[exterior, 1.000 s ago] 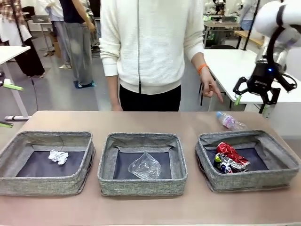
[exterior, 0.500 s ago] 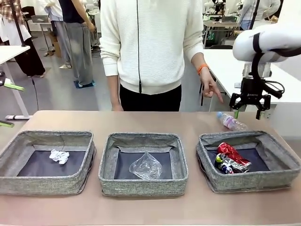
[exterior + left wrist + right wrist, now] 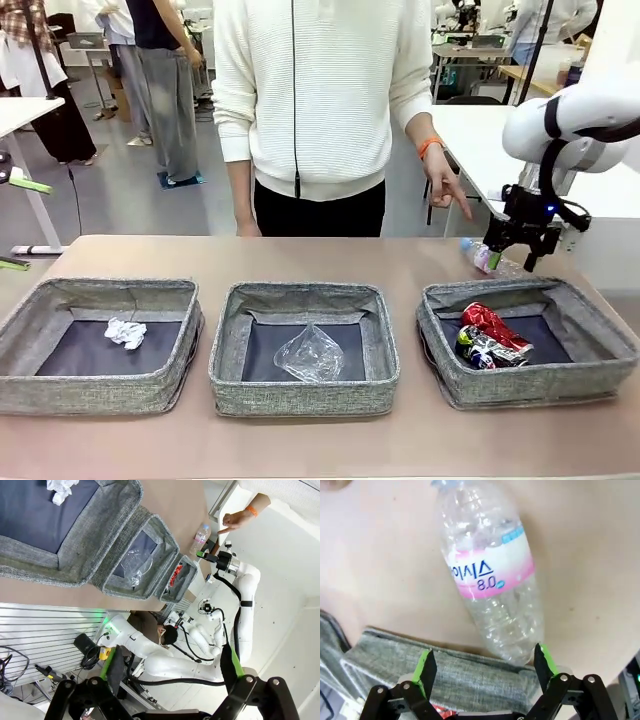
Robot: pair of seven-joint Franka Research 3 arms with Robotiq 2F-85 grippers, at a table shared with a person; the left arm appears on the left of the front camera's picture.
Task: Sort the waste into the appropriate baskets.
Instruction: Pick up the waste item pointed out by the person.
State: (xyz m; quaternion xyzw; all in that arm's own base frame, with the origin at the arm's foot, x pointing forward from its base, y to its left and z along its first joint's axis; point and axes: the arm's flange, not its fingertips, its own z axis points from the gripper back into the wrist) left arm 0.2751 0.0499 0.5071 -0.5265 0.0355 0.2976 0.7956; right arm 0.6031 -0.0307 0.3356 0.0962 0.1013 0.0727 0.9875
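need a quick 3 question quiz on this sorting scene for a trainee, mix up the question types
1. True or false: the clear bottle already lies inside a basket.
2. Which basket holds the red can? A) robot's left B) middle C) robot's right
3. Fill in: the right gripper hangs over the bottle with its fingers ____.

Key
1. False. It lies on its side on the table, just beyond the right basket.
2. C. The dark-blue can lies there too. The paper wad is in the left basket, the plastic piece in the middle basket.
3. open
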